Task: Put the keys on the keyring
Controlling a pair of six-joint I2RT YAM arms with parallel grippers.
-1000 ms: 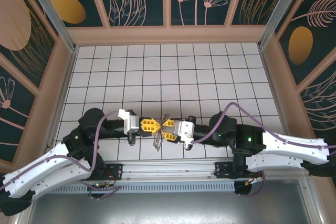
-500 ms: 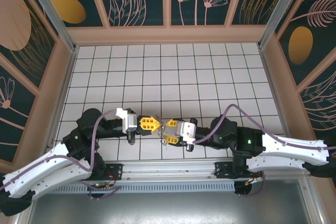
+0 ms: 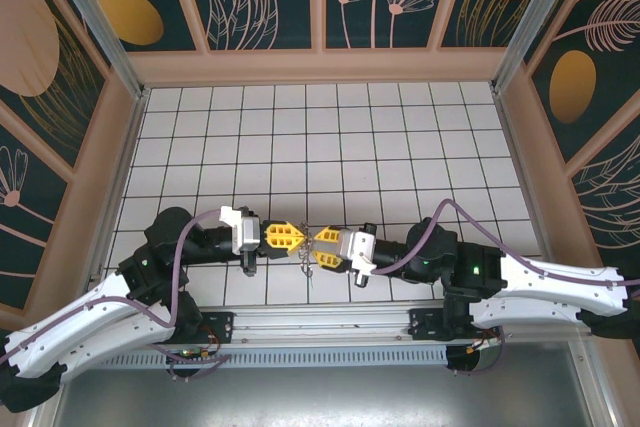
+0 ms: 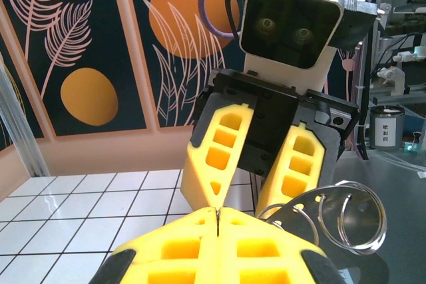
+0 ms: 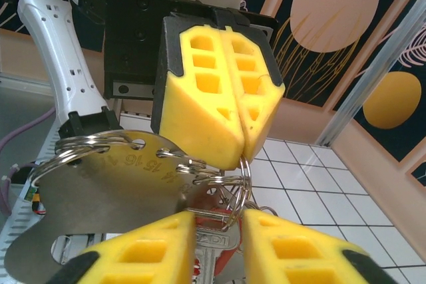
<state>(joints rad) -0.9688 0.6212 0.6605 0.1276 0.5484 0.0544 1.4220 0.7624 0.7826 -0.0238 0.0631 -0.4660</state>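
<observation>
The key [image 5: 214,249], silver with a red head, is seen just below the keyring [image 5: 245,187], beside which a stamped metal tag [image 5: 113,191] is hung on smaller rings. The keyring is pinched in the left claw [image 5: 238,154], whose yellow fingers are pressed together on the wire. Facing the left claw, the right claw [image 5: 218,237] is held with its fingers narrowly parted and the key's head between them; whether the key is clamped cannot be told. The keyring is held above the near edge of the white tiled tabletop [image 3: 300,127].
</observation>
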